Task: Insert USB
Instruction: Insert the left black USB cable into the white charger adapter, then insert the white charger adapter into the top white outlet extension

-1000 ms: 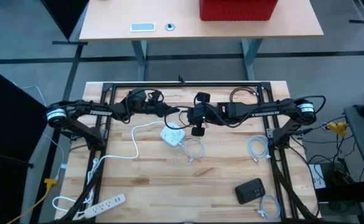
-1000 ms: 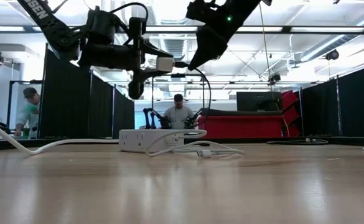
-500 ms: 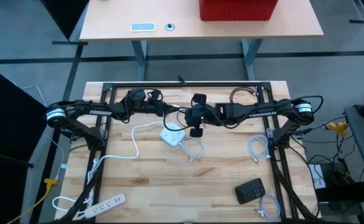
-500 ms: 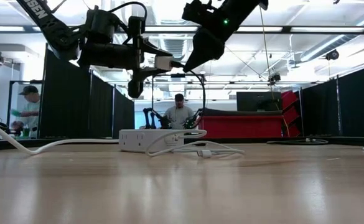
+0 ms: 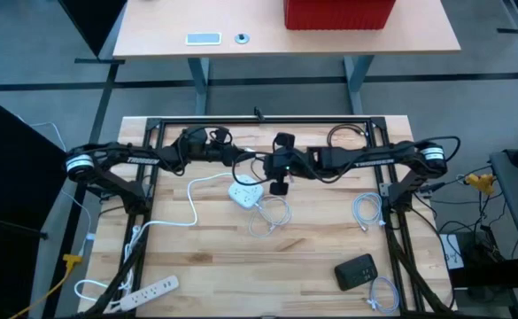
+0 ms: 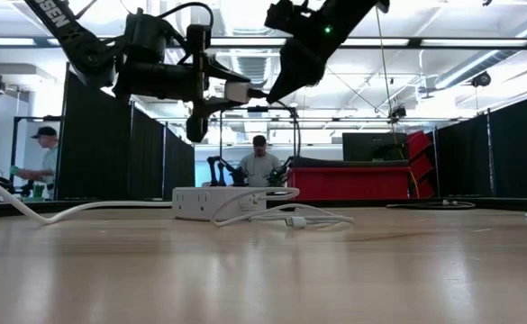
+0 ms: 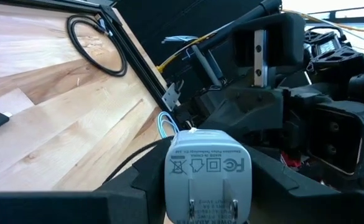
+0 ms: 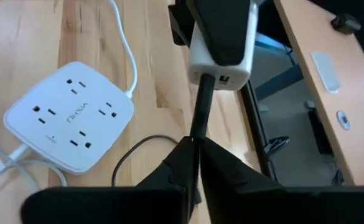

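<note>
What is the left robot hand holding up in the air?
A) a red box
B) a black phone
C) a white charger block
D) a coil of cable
C: the left gripper is clamped on the white charger block, held above the table, facing the right gripper.

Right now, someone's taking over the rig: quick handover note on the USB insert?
Left gripper: shut on the small white wall charger, held in the air above the table.
Right gripper: shut on the black USB cable, whose plug sits at the charger's port.
White square power strip and a loose white cable coil lie on the wooden table below.
Done: both parts lifted, plug at the port.
Left: can't tell whether it's fully seated; confirm, then release.
</note>
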